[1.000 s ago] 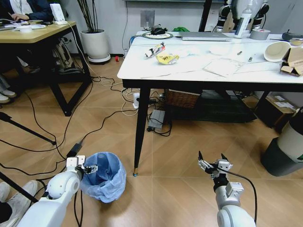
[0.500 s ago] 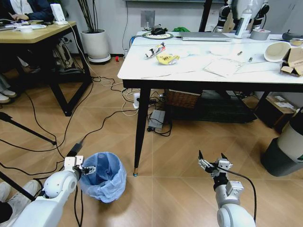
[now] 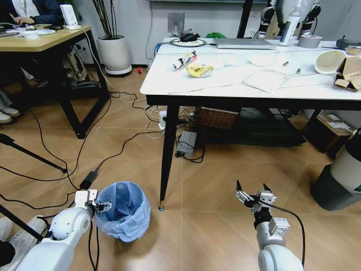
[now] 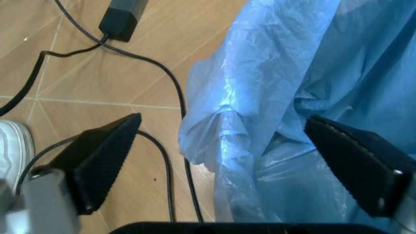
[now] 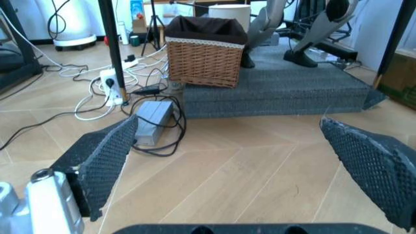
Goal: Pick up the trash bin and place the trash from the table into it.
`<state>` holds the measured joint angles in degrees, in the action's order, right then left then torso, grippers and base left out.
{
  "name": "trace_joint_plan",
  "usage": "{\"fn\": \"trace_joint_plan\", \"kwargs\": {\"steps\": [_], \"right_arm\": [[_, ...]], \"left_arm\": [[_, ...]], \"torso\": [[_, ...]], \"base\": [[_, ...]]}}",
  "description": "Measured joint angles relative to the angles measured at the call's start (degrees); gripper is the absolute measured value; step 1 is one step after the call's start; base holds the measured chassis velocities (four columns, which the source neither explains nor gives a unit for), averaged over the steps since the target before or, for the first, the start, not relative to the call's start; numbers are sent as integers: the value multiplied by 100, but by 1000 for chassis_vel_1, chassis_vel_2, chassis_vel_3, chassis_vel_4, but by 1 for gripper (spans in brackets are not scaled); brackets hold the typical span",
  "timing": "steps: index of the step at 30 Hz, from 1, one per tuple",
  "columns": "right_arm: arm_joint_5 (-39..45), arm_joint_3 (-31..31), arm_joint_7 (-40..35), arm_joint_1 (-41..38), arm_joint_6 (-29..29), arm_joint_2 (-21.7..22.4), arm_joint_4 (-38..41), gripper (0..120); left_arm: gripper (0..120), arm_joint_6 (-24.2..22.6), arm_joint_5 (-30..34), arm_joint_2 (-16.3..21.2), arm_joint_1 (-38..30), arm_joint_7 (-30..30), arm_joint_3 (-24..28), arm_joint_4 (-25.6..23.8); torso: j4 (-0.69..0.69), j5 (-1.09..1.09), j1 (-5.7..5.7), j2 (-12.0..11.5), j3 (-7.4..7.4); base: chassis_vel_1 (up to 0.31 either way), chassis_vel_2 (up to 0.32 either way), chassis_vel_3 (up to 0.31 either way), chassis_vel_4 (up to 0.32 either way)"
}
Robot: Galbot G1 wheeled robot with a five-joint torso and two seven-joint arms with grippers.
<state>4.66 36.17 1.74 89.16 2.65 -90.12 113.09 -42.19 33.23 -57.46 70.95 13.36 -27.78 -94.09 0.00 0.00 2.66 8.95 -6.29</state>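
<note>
Straddling the trash bin [image 3: 122,210] rim, left end effector [image 3: 99,206] spread open; right end effector [image 3: 251,193] likewise open, well apart above floor.

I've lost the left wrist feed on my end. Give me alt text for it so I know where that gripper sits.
The left gripper is open, its two black ribbed fingers spread either side of the rim of the trash bin, whose crinkled light-blue bag fills the space between them. Wooden floor, black cables and a white shoe tip lie beside it.
</note>
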Motion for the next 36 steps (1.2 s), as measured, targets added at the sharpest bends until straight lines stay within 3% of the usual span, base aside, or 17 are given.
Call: {"fn": "trace_joint_plan", "kwargs": {"steps": [27,36], "right_arm": [[-57,11,37,106,-151,-33,28,100],[-89,10,51,123,-164,-51,55,100]], "left_arm": [[1,11,165,-84,-28,232,-5,74],[0,15,303,-129,8,474,-5,49]], "torso": [[-1,0,1,3,-2],[0,1,1,3,-2]], "base": [[0,0,0,0],[0,0,0,0]]}}
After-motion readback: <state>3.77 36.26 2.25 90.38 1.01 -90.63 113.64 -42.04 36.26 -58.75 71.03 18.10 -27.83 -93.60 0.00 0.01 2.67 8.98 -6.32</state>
